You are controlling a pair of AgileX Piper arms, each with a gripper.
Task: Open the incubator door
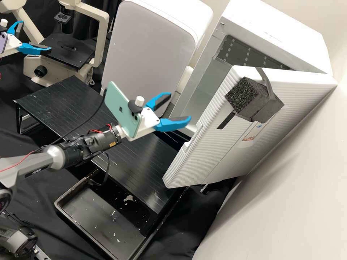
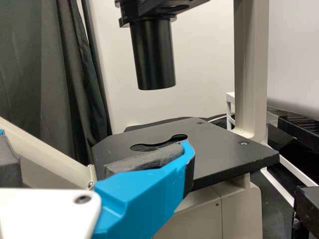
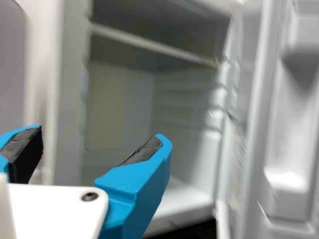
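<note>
Pale wall [image 1: 296,180] alongside. Right gripper [image 1: 179,107], fingers apart, empty, near door [image 1: 206,151], which stands partly open on incubator [image 1: 282,32]. Left gripper [image 1: 35,36] spread, by microscope [image 1: 101,39]. Fingers catching door's outer face could push it shut. Two grippers, one door, perhaps one shelf [image 3: 149,45].

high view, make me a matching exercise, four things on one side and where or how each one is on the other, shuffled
1. door
2. foam block
3. right gripper
4. left gripper

A. beside the microscope
B. on the door's outer face
C. swung open on its hinges
D. near the incubator, fingers apart

Pairs: 1-C, 2-B, 3-D, 4-A
</note>
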